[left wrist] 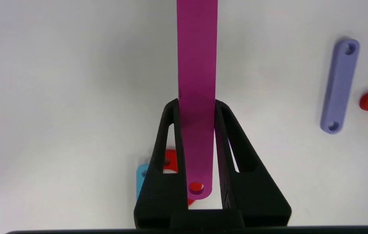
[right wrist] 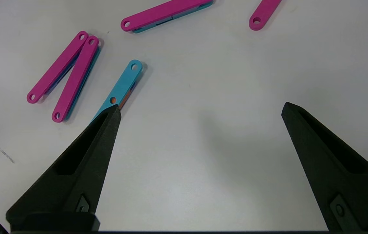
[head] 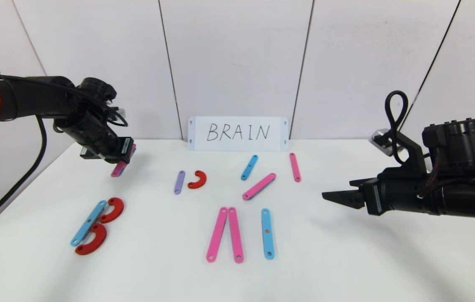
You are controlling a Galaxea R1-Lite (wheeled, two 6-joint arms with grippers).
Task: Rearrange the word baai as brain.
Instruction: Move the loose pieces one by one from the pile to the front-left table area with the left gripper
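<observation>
We see the left gripper (head: 125, 154), upper left, raised, clamping a pink bar (left wrist: 196, 81); the right gripper (right wrist: 200, 110) hovers spread.

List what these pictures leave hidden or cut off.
- Pink bar in the left claw: far end cut by the left wrist view's edge; the claw covers its middle in head view.
- Blue bar: near end hidden behind a right claw finger, right wrist view.

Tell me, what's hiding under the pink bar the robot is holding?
Under the pink bar, the left end effector hides most of a red crescent and a blue bar.
</observation>
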